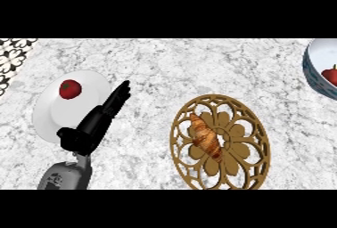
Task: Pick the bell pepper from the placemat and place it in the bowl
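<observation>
Sitting inside the blue-rimmed bowl (314, 75), up and to the right of the wooden lattice placemat (253, 133), the bell pepper (331, 75) shows glossy red with a dark stem, half cut off by the edge. My left hand (99, 121), fingers straight and released, lies left of the placemat, overlapping a white plate (56, 113). No writing reads anywhere.

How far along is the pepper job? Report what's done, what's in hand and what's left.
Done: a red bell pepper sits in the bowl at the upper right, and the placemat carries only a croissant.
In hand: nothing. The left hand is open, fingers straight, beside the white plate with a tomato. The right hand is out of view.
Left: apparently nothing.
</observation>
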Motion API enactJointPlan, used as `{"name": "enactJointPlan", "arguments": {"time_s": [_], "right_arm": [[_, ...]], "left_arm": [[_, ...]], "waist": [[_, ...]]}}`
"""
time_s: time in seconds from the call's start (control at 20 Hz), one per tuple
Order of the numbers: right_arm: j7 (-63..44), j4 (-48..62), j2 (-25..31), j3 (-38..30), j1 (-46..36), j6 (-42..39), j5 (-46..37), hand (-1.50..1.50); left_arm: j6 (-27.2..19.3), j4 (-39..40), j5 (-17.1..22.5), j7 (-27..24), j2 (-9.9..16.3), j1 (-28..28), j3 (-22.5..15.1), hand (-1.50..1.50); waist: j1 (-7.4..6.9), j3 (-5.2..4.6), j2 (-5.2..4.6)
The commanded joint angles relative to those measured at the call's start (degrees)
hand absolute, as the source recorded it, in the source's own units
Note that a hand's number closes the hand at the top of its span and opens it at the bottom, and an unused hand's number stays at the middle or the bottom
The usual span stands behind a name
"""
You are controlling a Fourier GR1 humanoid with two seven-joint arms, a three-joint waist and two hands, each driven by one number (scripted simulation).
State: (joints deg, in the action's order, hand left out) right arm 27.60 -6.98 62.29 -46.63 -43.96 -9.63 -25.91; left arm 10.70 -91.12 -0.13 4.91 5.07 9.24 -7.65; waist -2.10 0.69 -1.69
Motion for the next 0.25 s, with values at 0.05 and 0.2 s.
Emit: {"name": "enactJointPlan", "arguments": {"time_s": [0.05,0.2], "right_arm": [[2.37,1.07,3.24,-2.16,4.60,-5.54,2.04,-1.50],[4.84,1.06,3.71,-2.41,7.25,-8.24,2.32,-1.50]], "left_arm": [[-0.44,0.59,-0.52,-1.24,-0.62,-1.08,-0.41,0.00],[0.04,-0.46,-0.23,-0.68,0.09,-2.08,-0.25,0.00]], "waist": [[0.25,0.19,-0.21],[0.01,0.31,-0.04]]}}
